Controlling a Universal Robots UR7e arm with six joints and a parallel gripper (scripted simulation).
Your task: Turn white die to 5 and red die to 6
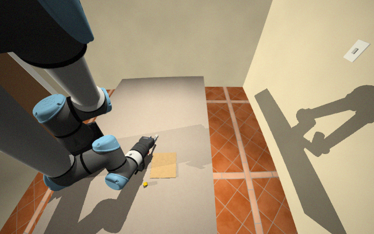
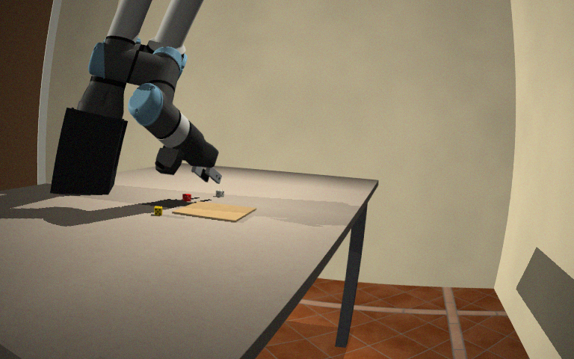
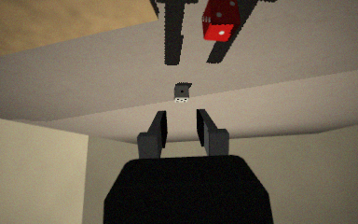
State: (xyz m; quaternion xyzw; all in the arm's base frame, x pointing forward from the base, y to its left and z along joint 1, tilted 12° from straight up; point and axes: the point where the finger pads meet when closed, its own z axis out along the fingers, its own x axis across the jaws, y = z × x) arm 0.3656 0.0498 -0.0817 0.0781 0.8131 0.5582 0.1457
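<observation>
My gripper [image 2: 211,175] hangs tilted a little above the table, open and empty; it also shows in the wrist view [image 3: 181,119] and in the top view [image 1: 156,136]. The small white die [image 3: 182,92] [image 2: 219,193] lies on the bare table just beyond the fingertips, apart from them, and off the mat. The red die [image 3: 221,21] [image 2: 186,197] lies farther on, in the arm's shadow, also on bare table. The tan mat [image 2: 214,210] [image 1: 163,165] lies flat with nothing on it. The yellow die [image 2: 158,210] [image 1: 144,184] sits on the table beside the mat's corner.
The black base block [image 2: 87,149] stands at the table's back left. The table's right edge [image 2: 372,182] drops to the tiled floor. A wall runs along the right side.
</observation>
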